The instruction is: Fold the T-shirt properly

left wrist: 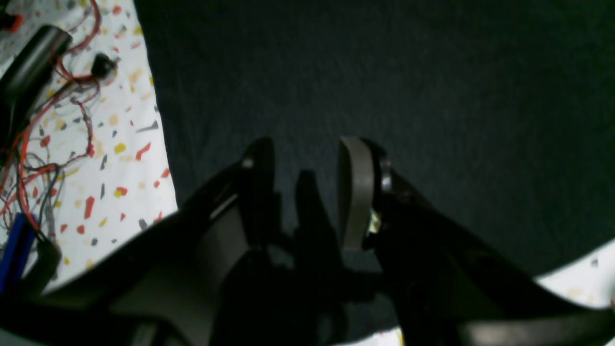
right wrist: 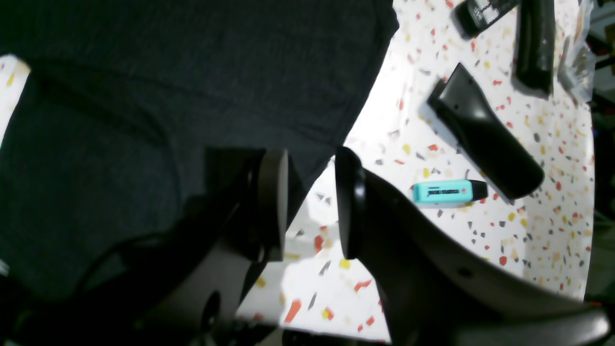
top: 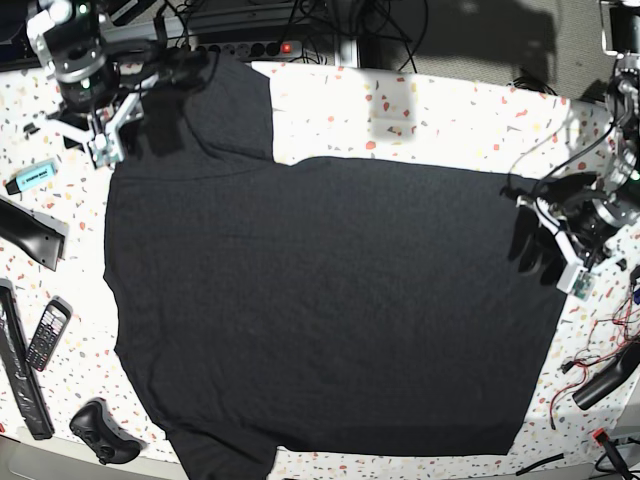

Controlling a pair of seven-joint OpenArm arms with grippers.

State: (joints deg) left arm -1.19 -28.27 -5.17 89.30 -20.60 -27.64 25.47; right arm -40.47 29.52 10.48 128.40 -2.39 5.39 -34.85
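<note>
The black T-shirt (top: 330, 300) lies spread flat, plain side up, over most of the speckled table (top: 440, 115). One sleeve reaches the back left, the other the front left. My left gripper (top: 560, 262) hovers open over the shirt's right edge; in the left wrist view its fingers (left wrist: 355, 182) stand apart above the dark cloth (left wrist: 384, 72) with nothing between them. My right gripper (top: 105, 140) is open and empty at the back-left sleeve; in the right wrist view it (right wrist: 311, 158) straddles the shirt's edge (right wrist: 144, 72) and bare table.
A turquoise highlighter (right wrist: 449, 191) and a black tapered part (right wrist: 485, 134) lie left of the shirt. A phone (top: 47, 335), a long black bar (top: 20, 375) and a black controller (top: 100, 432) lie at the front left. Red and black wires (left wrist: 48, 120) lie at the right.
</note>
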